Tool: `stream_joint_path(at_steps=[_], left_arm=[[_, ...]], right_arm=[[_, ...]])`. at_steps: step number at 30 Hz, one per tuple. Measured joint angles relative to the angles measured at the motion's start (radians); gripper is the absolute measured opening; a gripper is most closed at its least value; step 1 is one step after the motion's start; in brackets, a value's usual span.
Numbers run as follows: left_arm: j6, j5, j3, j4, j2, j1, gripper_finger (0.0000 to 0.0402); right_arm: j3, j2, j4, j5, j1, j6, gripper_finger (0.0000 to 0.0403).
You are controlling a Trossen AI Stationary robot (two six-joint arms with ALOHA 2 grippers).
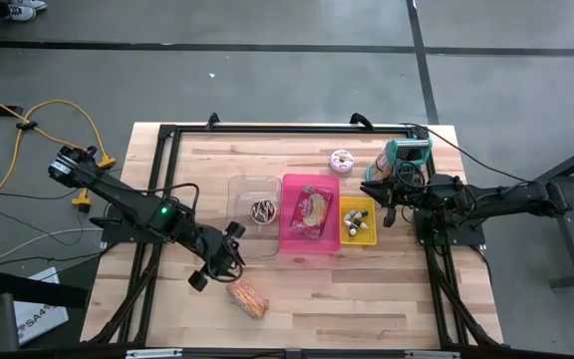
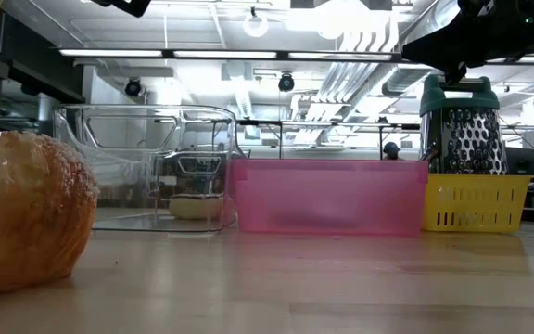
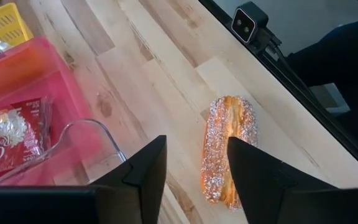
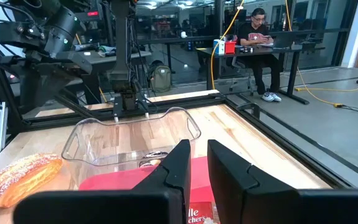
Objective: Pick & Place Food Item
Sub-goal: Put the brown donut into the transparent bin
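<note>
A long sugar-dusted pastry (image 1: pixel 248 297) lies flat on the wooden table near its front edge; it also shows in the left wrist view (image 3: pixel 227 149) and fills the left of the low view (image 2: pixel 26 213). My left gripper (image 1: pixel 229 261) hovers just to the pastry's far left, tipped down toward it, open with nothing between its fingers (image 3: pixel 145 168). My right gripper (image 1: pixel 382 194) waits shut and level beside the yellow basket (image 1: pixel 358 221), holding nothing.
A clear container (image 1: pixel 254 204) holding a chocolate doughnut (image 1: pixel 263 210), a pink bin (image 1: pixel 310 239) with a packaged snack, and the yellow basket stand in a row mid-table. A pink doughnut (image 1: pixel 343 160) and a grater (image 1: pixel 407 155) stand behind. The camera post (image 3: pixel 248 23) sits at the table's front rail.
</note>
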Motion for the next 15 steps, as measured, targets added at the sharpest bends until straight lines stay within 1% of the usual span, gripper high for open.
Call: stream_joint_path(at_steps=[4,11,15], left_arm=[[0.002,0.005,0.000,0.000,0.000,0.000,0.0201],[-0.037,0.060,0.001,-0.002,0.016,0.000,0.0273],[-0.062,0.057,0.001,-0.002,0.049,0.002,0.0301]], right_arm=[[0.000,0.000,0.000,0.000,0.000,0.000,0.0044],[0.000,0.000,0.000,0.000,0.000,0.000,0.0044],[0.000,0.000,-0.001,0.000,0.000,0.000,0.0044]])
